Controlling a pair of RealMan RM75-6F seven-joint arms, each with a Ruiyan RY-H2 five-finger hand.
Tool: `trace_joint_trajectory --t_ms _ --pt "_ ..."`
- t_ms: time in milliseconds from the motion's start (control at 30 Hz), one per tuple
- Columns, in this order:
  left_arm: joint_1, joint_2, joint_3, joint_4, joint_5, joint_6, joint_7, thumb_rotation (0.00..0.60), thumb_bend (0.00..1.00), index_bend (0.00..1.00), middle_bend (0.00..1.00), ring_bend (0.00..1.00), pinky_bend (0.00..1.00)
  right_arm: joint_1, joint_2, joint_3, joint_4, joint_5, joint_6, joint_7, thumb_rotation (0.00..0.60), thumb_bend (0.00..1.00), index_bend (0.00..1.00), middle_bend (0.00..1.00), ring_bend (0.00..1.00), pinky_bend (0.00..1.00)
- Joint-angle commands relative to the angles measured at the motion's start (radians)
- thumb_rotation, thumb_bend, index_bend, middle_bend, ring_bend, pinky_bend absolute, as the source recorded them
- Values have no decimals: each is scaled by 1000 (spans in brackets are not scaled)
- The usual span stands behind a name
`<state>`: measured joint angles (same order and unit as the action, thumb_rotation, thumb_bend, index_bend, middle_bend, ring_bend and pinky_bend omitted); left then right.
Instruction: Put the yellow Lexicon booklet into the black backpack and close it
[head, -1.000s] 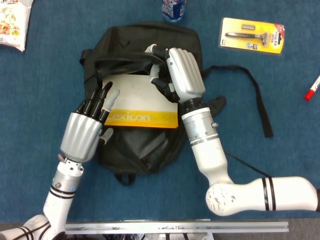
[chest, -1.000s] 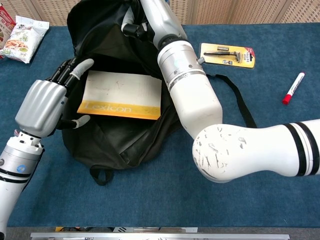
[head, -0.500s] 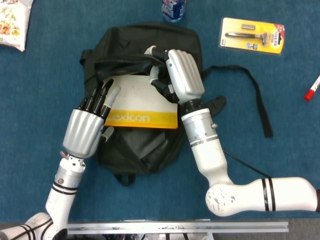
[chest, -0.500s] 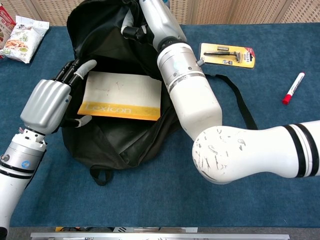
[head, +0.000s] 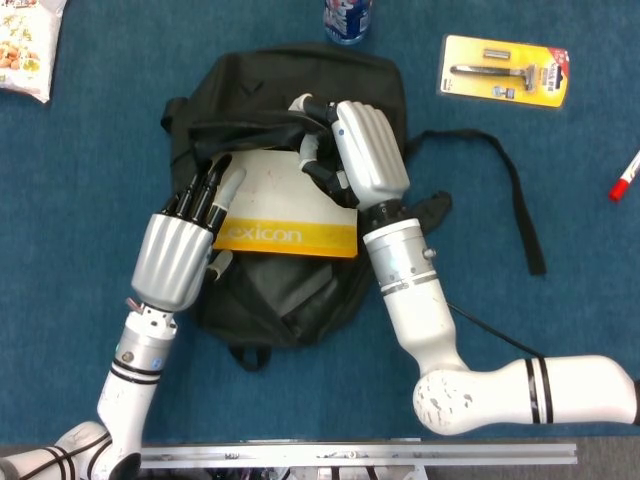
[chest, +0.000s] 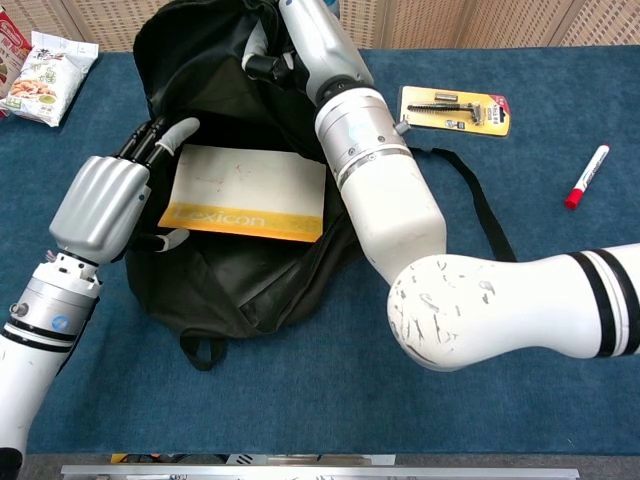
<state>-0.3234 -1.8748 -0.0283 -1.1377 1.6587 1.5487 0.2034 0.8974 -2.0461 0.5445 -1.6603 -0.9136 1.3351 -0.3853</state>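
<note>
At the backpack (head: 290, 190) mouth, I've nudged my left hand (head: 178, 255), fingers (head: 205, 190) extended and empty, further against the booklet (head: 285, 205); right hand (head: 365, 150) grips the flap, so the booklet is only half in.

The left hand (head: 178, 255) has nudged the Lexicon booklet (head: 285, 205) rightward.

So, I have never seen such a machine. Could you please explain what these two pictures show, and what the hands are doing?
It is a two-armed robot with human-like hands, steered remotely by a person. One picture looks down from its head, the other from its chest.

On the blue table lies an open black backpack with a yellow Lexicon booklet lying in its mouth. The left hand touches the booklet's left edge. The right hand grips the upper edge of the bag's opening and holds it up.

Around them lie a packaged razor, a red marker, a snack bag and a drink can.
</note>
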Motion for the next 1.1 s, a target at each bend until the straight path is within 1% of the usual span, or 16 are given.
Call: trace_joint_trajectory --t_ms 33,267,667,800,1100 --pt "-6 -6 -11 -6 -13 -15 5 600 76 18 37 75 380 -3 4 0 -7 -2 1 0 600 859 612 548 594 846" --pt "-20 -24 -32 -16 -34 -44 24 600 76 18 37 75 380 -9 9 -5 -20 -2 1 1 600 859 612 548 595 846" --pt "-33 -53 -48 -21 -68 -83 56 600 75 18 37 75 380 -13 14 -1 -30 -5 1 7 600 858 612 548 595 846" --pt "-19 -27 -36 -49 -64 -68 65 600 76 18 37 75 380 -15 21 -4 -30 -7 -3 2 600 859 612 548 595 846" --pt "30 75 4 -189 -46 -25 103 600 76 18 39 75 380 -21 38 -26 -22 -11 -18 -3 600 859 612 543 595 846"
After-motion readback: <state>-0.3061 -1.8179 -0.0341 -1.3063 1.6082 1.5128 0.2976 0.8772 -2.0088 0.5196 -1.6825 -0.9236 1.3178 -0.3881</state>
